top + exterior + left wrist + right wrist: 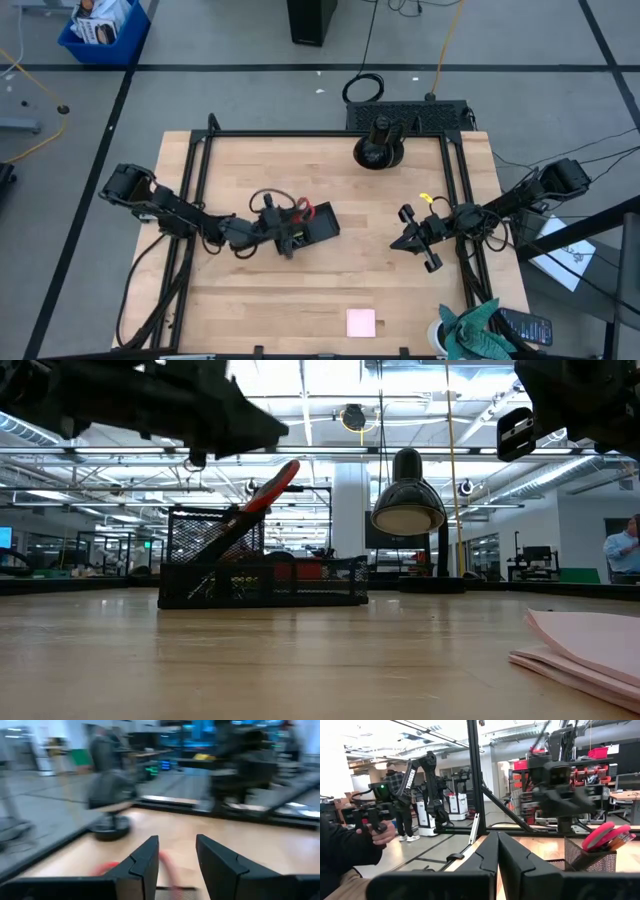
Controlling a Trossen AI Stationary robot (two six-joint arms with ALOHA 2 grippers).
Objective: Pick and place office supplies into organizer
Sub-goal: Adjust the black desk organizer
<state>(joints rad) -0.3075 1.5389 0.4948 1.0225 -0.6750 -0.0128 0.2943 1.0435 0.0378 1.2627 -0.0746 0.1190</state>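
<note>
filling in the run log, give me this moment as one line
left gripper: open above organizer | scissors: upright in organizer | right gripper: shut, idle | sticky-note pad: on table

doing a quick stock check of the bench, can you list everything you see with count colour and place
organizer: one, black mesh, left of table centre
scissors: one pair, red handles, standing tilted in the organizer
sticky-note pad: one, pink, near front edge of table
desk lamp: one, black, back edge of table
small piece: one, yellow, on the right arm
cloth: one, teal, front right corner
bin: one, blue, on floor beyond the table's back left
person: dark sleeve, hand on a controller, seen close up at the left edge of the right wrist view
left gripper: over the organizer, fingers apart, nothing between them
right gripper: shut, empty, waiting at right side of table
</note>
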